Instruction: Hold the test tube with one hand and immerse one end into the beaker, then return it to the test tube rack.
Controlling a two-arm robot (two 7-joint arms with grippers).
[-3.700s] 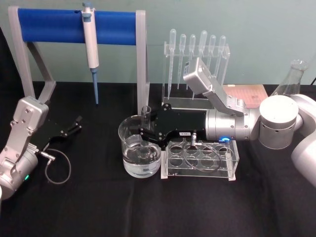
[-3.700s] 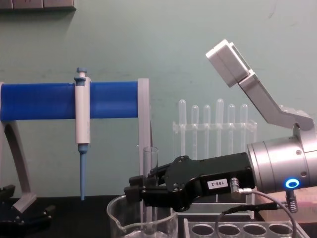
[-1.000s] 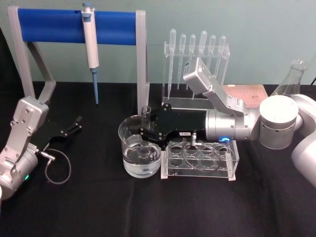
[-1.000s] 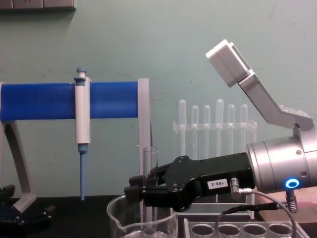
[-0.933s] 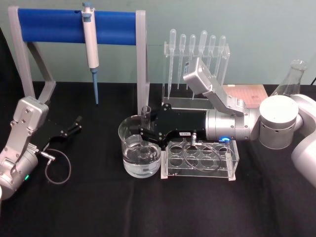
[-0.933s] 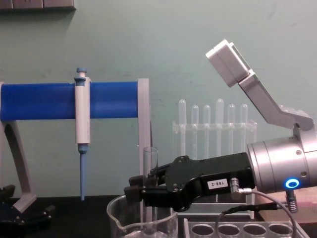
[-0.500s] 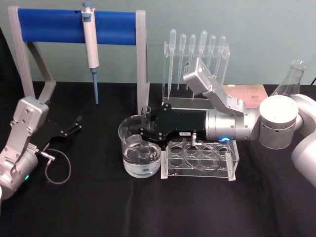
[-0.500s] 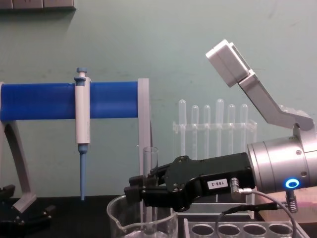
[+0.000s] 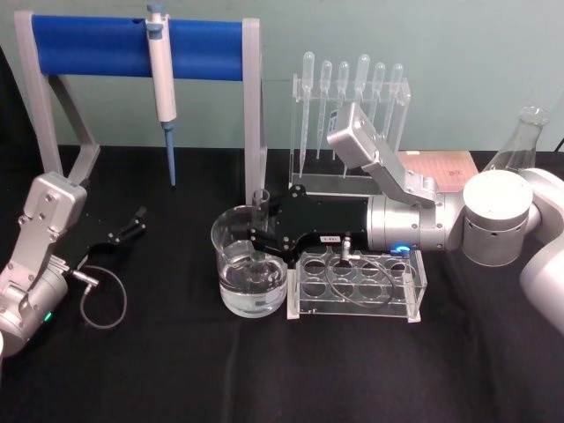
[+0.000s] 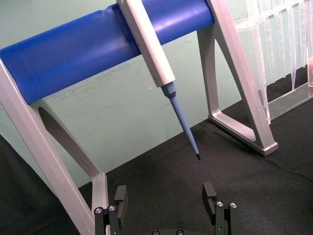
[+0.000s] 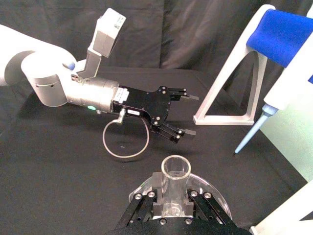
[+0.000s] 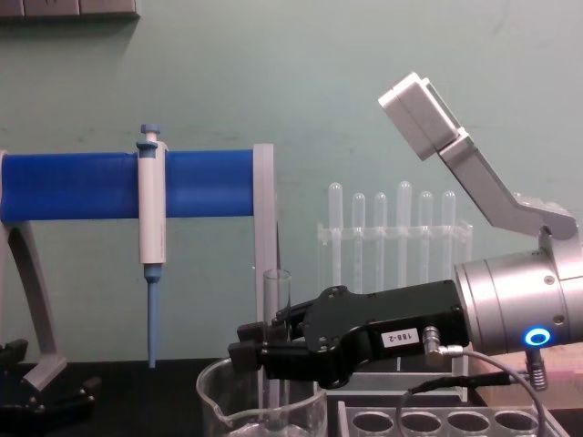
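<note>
Right gripper reaching over the rim of the beaker from the side of the test tube rack, which stands just beside the beaker on the black counter. Its jaws are closed onto the test tube a little below the flared rim. The tube stands upright inside the beaker, near the rack-side wall, its lower end apparently dipped in the water.

Left gripper parked well apart from the beaker, on the side away from the rack, jaws spread wide and empty.

Handling, as judged: the tube is light, stiff and thin-walled, so it breaks easily. Smooth glass, wet at the lower end, will slip under a loose hold. The present grip on the dry upper part, just under the rim, suits it, with moderate pressure. The tube should be lifted straight up, clear of the beaker wall and the rack edge.
</note>
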